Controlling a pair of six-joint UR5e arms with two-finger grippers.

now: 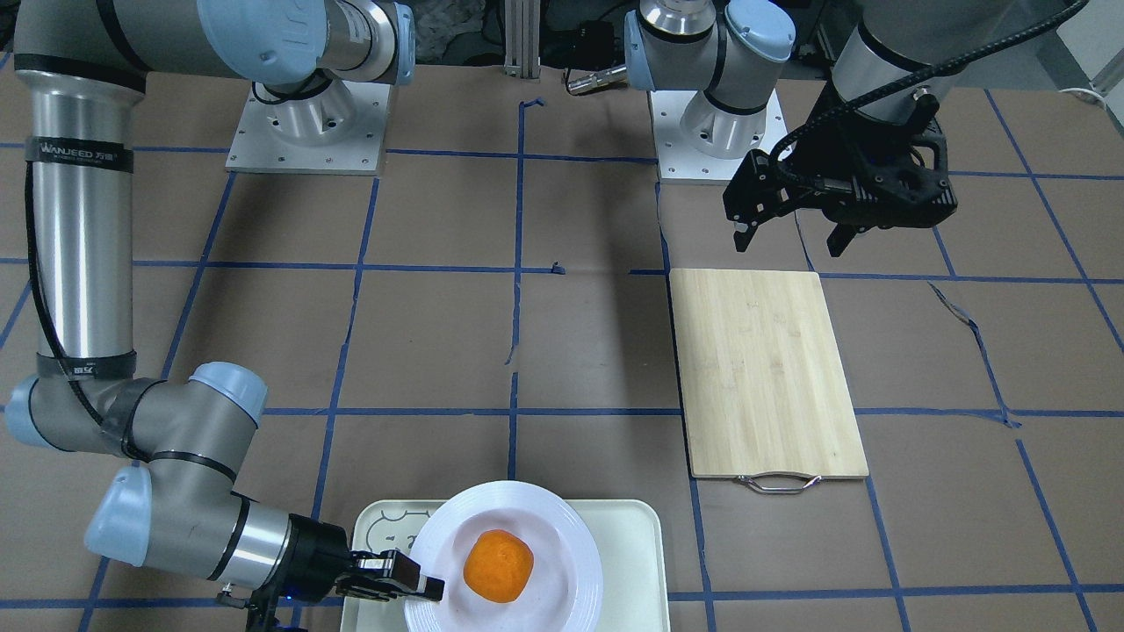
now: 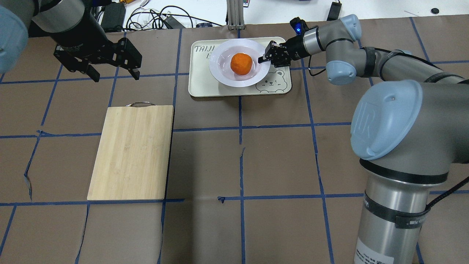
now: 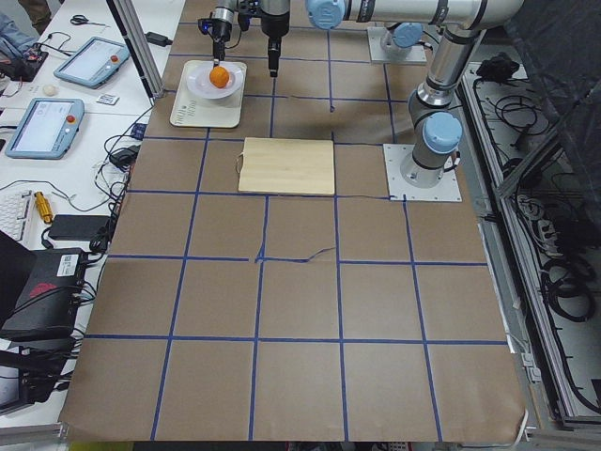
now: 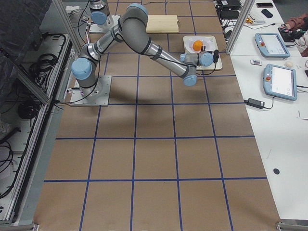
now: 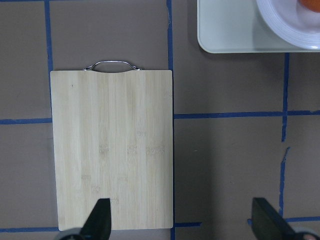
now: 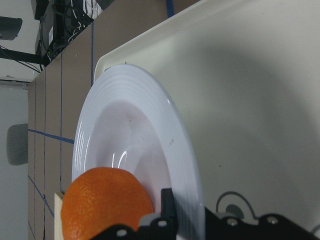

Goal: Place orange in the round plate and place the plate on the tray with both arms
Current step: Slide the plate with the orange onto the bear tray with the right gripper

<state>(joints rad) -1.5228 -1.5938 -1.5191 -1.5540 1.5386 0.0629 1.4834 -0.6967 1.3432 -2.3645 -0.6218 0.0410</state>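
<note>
1. Orange in colour and sitting dead centre in the round plate (image 2: pixel 221 55), the orange (image 2: pixel 241 63) is over the middle of the tray (image 2: pixel 199 86).
2. That plate covers much of the tray, with the bear-face corner left showing. I can't tell whether it rests flat on the tray or is held a touch above it.
3. The right gripper (image 2: pixel 264 58) comes in across the tray's short edge on the bear side. Its fingers are pinched on the plate's rim, one pad over the inner lip in the right wrist view.
4. The left gripper (image 2: pixel 117 77) hangs well apart from the tray, off its opposite short edge. Its fingers are spread wide and hold nothing.
5. A bamboo cutting board (image 2: pixel 132 152) lies on the table (image 2: pixel 278 157), apart from the tray on that same side. Its metal handle points toward the tray's end of the table.
6. Progress, as I judge it:
   - The fruit is in the plate, so that part is done.
   - The plate is at the tray, so the job looks nearly finished.
   - What's left is settling it, letting go and backing off.
   - Only one arm is on the plate right now.
7. The count is one orange, one plate, one tray, one cutting board, two arms and two grippers.
</note>
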